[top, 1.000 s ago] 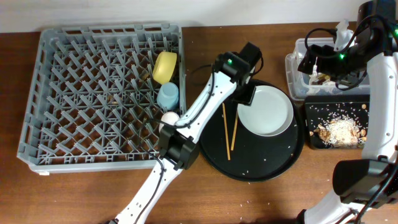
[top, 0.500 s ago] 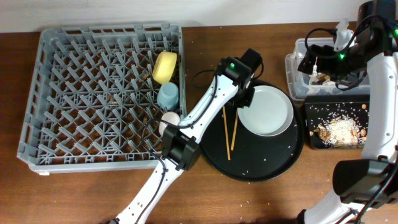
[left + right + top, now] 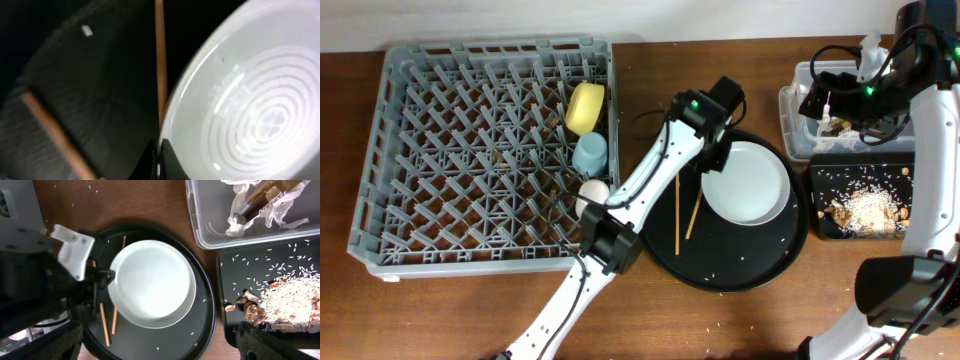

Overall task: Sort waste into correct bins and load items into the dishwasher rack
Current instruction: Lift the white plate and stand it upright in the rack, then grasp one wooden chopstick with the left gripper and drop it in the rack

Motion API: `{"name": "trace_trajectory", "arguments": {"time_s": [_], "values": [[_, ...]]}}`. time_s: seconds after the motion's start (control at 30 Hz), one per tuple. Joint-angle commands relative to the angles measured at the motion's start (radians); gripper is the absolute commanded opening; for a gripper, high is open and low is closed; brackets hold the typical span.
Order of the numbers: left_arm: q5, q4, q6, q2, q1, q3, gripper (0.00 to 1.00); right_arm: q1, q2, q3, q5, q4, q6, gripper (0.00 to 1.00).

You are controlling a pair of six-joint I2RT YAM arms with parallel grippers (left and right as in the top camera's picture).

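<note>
Working tool: my left gripper (image 3: 712, 160), jaws shut
Plate (image 3: 250, 110): rim right at my fingertips
Chopsticks (image 3: 160, 60): just beside, ahead-left

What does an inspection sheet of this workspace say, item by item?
Surface: wooden table, stray white crumbs.
Job's things: yellow bowl, blue cup, pink cup in the dishwasher rack; plate and two chopsticks on the round black tray; tissue and wrapper in the clear tub; rice and brown scraps in the black rectangular tray.
Clutter: nothing seen.
Hands: left hand at the plate's rim, jaws shut; right hand open above the tub.
Cables: black cable looped beside the rack.
Surroundings: pale wall behind.
</note>
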Motion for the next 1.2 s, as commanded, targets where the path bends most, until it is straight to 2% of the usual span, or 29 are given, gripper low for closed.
{"name": "trace_trajectory", "arguments": {"time_s": [0.0,0.1,0.2,0.23,0.27,0.33,0.47,0.57,0.67,0.77,0.87,0.9,0.97,1.0,1.03,1.1,1.17], "values": [[-0.126,-0.012,0.067,-0.202,0.063,0.028,0.00,0.000,-0.002,0.003,0.009,0.000,-0.005,0.98],[-0.416,-0.012,0.087,-0.348,0.130,0.028,0.00,0.000,-0.002,0.003,0.009,0.000,-0.005,0.98],[-0.684,-0.012,0.192,-0.437,0.191,0.028,0.00,0.000,-0.002,0.003,0.009,0.000,-0.005,0.98],[-0.803,-0.008,0.196,-0.449,0.213,0.028,0.00,0.000,-0.002,0.003,0.009,0.000,-0.005,0.99],[-0.984,0.005,0.196,-0.451,0.249,0.028,0.00,0.000,-0.002,0.003,0.009,0.000,-0.005,0.98],[-1.094,0.045,0.196,-0.449,0.305,0.011,0.00,0.000,-0.002,0.003,0.009,0.000,-0.005,0.98],[-1.126,0.168,0.196,-0.435,0.417,-0.032,0.00,0.000,-0.002,0.003,0.009,0.000,-0.005,0.98],[-1.126,0.215,0.196,-0.431,0.468,-0.140,0.00,0.000,-0.002,0.003,0.009,0.000,-0.005,0.98],[-1.126,0.244,0.196,-0.431,0.471,-0.269,0.00,0.000,-0.002,0.003,0.009,0.000,-0.005,0.98],[-1.124,0.341,0.196,-0.431,0.469,-0.445,0.00,0.000,-0.002,0.003,0.009,0.000,-0.005,0.99],[-1.038,0.352,0.196,-0.431,0.468,-0.478,0.01,0.000,-0.002,0.003,0.009,0.000,-0.005,0.99],[-0.986,0.352,0.196,-0.431,0.468,-0.478,0.10,0.000,-0.002,0.003,0.009,0.000,-0.005,0.98],[-0.892,0.355,0.196,-0.431,0.468,-0.478,0.49,0.000,-0.002,0.003,0.009,0.000,-0.005,0.98],[-0.874,0.360,0.196,-0.431,0.468,-0.478,0.59,0.000,-0.002,0.003,0.009,0.000,-0.005,0.98],[-0.866,0.367,0.196,-0.431,0.468,-0.477,0.65,0.000,-0.002,0.003,0.009,0.000,-0.005,0.99],[-0.851,0.366,0.196,-0.436,0.468,-0.453,0.70,0.000,-0.002,0.003,0.009,0.000,-0.005,0.98],[-0.681,0.335,0.196,-0.468,0.471,-0.389,0.73,0.000,-0.002,0.003,0.009,0.000,-0.005,0.98]]}}
